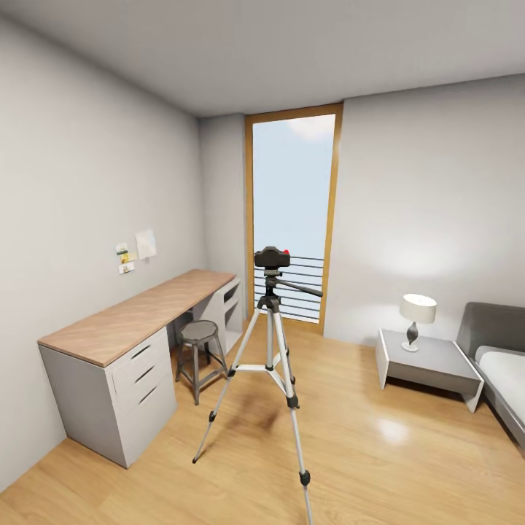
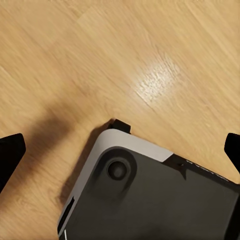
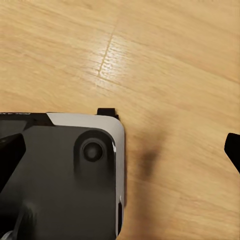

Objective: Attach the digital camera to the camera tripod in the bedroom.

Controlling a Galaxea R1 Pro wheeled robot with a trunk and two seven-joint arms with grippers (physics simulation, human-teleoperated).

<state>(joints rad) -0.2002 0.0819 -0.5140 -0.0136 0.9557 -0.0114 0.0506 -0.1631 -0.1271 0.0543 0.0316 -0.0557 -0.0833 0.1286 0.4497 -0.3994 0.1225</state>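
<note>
The camera tripod (image 1: 271,343) stands on the wood floor in the middle of the bedroom, its silver legs spread and its pan handle pointing right. The black digital camera (image 1: 272,257), with its red button on top, sits on the tripod's head. In the left wrist view my left gripper (image 2: 120,155) hangs open over the floor, black fingertips (image 2: 10,155) far apart at the frame's edges. My right gripper (image 3: 120,152) is open the same way in the right wrist view, nothing between its fingers (image 3: 233,150).
A wood-topped white desk (image 1: 138,313) runs along the left wall with a grey metal stool (image 1: 199,335) beside it. The tall window (image 1: 292,211) is behind the tripod. A nightstand (image 1: 430,361) with a lamp (image 1: 417,313) and the bed (image 1: 503,364) stand at the right. My dark base (image 2: 160,200) lies below both grippers.
</note>
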